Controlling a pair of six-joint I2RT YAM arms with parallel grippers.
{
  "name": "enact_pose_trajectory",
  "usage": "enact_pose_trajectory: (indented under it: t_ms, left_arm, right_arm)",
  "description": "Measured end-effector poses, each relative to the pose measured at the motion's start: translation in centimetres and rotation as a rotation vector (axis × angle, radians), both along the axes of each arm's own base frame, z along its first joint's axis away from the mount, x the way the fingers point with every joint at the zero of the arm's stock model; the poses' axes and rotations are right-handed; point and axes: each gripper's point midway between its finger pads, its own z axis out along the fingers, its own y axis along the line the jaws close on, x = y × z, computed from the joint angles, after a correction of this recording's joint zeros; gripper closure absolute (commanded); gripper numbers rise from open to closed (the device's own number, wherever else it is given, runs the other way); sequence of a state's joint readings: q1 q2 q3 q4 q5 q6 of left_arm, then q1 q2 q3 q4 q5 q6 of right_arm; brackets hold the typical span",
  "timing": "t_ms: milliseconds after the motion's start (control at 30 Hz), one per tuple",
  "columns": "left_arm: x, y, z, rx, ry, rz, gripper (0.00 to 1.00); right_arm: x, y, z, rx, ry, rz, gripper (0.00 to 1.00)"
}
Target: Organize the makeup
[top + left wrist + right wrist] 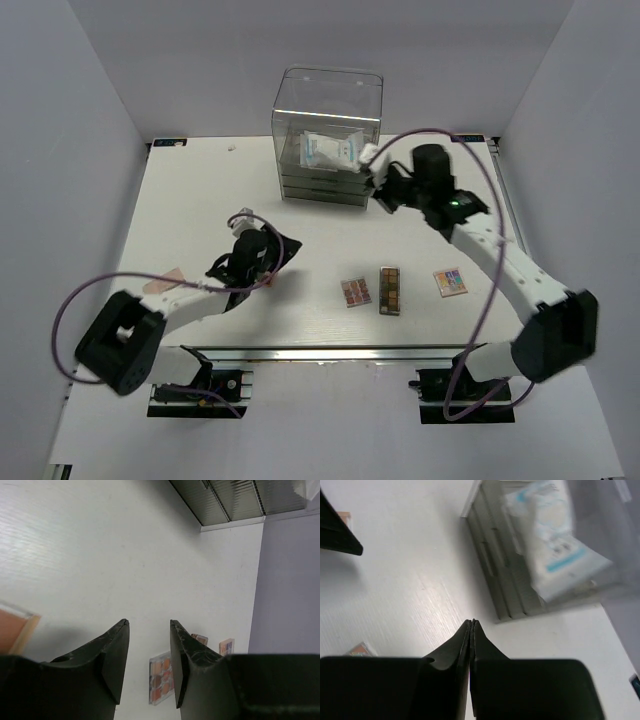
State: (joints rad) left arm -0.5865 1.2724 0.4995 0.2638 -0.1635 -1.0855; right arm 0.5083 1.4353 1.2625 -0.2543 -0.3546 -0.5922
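Three makeup palettes lie in a row at the table's front centre: a brown-pink one (355,291), a long narrow one (389,289) and a multicoloured one (450,281). Another pink palette (163,283) lies far left beside the left arm. The white blue-printed packet (330,150) sits in the top of the clear drawer box (330,95). My left gripper (288,248) hovers left of the row, open (148,624) and empty, with the brown-pink palette (161,677) showing beyond its fingers. My right gripper (380,193) is just right of the box, shut (472,621) on nothing. The packet (555,535) appears blurred.
The drawer box (495,565) stands at the back centre with its drawers closed. White walls enclose the table on three sides. A metal rail (330,352) runs along the near edge by the arm bases. Purple cables loop from both arms.
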Motion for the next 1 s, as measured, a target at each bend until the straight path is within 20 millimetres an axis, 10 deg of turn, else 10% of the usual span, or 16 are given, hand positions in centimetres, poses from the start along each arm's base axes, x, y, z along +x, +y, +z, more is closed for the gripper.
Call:
enact_pose_trajectory:
  t_ms: [133,367,633,1000]
  left_arm:
    - [3.3,-2.7,-1.0,-0.066,-0.008,-0.01,0.5]
    - [9.8,-6.6,-2.4,-0.207,-0.062,0.017,0.49]
    - [16.4,-9.5,-1.2,-0.349,-0.123,0.041,0.5]
    - [18.5,-9.0,-3.5,-0.362,-0.082,0.08,0.56]
  right_arm:
    - [-1.7,-5.2,2.3,0.117,0.009,-0.084,1.0]
    - [-5.3,-9.8,-3.1,0.169,0.195,-0.186,1.0]
    - [-6.0,-12.1,-3.1,0.23,0.218,-0.259,1.0]
    - [-5.4,-13.6,-2.9,0.304,0.264,-0.313,1.0]
